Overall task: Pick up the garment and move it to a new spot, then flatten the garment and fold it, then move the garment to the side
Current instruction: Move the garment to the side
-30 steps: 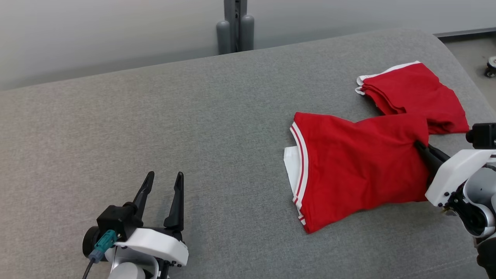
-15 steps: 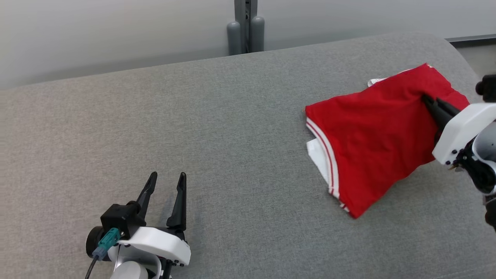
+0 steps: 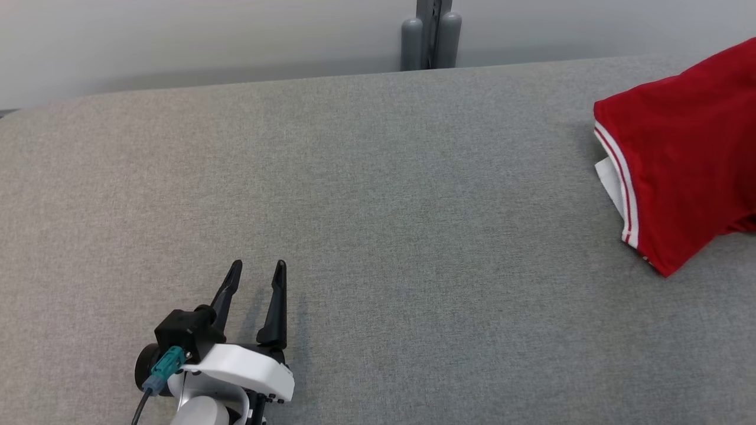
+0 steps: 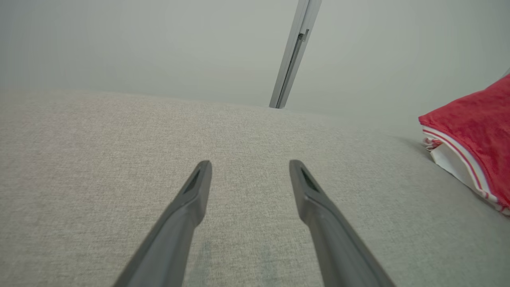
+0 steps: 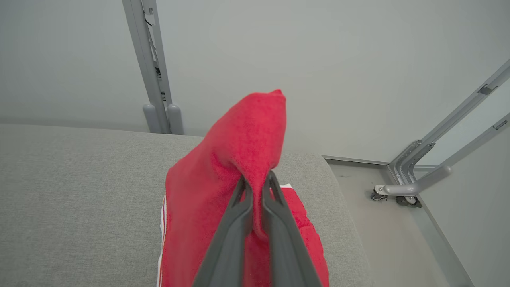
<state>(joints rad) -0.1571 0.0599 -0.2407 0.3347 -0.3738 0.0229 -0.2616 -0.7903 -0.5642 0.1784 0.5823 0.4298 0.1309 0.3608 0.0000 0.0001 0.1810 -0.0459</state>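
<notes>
right tool [image 5: 257, 177] pinches garment [image 5: 239, 139] aloft; left tool [image 3: 258, 264] spread, low

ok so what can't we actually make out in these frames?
1. Head view: the red garment runs off the right edge; its far part and the grasp point are cut off.
2. Left wrist view: the right edge cuts it off just past the striped hem.
3. Right wrist view: the right gripper, shut on a raised fold, and that fold hide the cloth beneath; whether it touches the grey upholstered surface is unclear.

Dark tapered fingers [image 3: 276, 301], white wrist shell [image 3: 236, 369], teal plug [image 3: 165, 361], perhaps screws [image 3: 271, 399]
</notes>
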